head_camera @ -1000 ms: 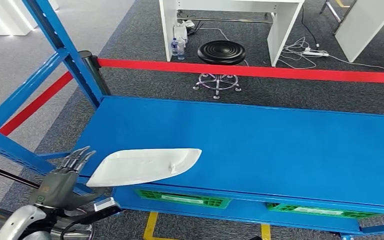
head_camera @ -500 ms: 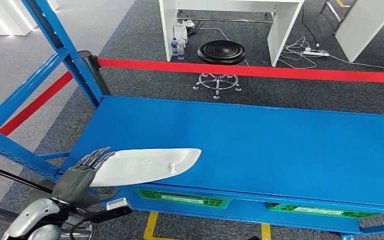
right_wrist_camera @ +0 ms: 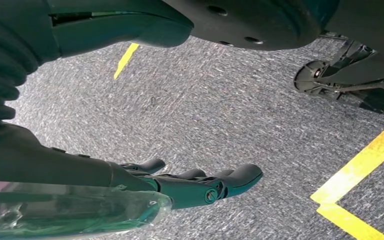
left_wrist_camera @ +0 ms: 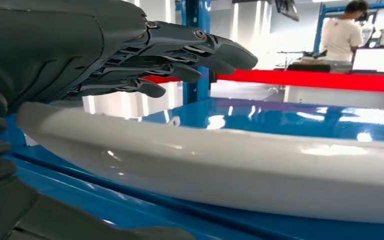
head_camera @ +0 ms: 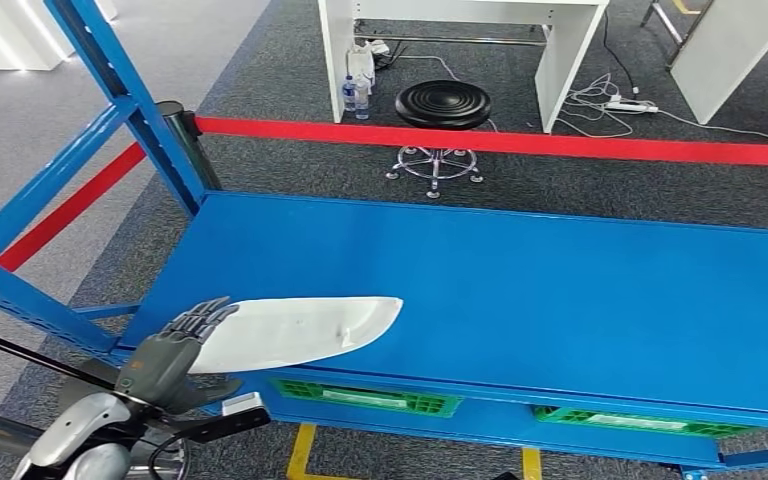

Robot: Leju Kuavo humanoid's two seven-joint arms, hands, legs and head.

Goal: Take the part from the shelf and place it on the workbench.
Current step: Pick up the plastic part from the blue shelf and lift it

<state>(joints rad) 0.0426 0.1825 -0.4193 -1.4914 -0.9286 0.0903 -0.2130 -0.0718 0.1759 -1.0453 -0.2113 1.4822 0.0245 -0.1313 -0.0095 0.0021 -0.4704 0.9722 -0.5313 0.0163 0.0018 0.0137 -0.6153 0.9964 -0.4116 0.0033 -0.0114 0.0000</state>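
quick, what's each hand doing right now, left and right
Left hand: open, fingers stretched over the end of the white part, thumb below it, not closed on it.
Right hand: open, holding nothing, hanging above the carpet.

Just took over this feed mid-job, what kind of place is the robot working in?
Probably an industrial test floor or workshop: a blue metal shelf on steel uprights, a red barrier tape fencing off the area, and yellow floor lines on grey carpet.
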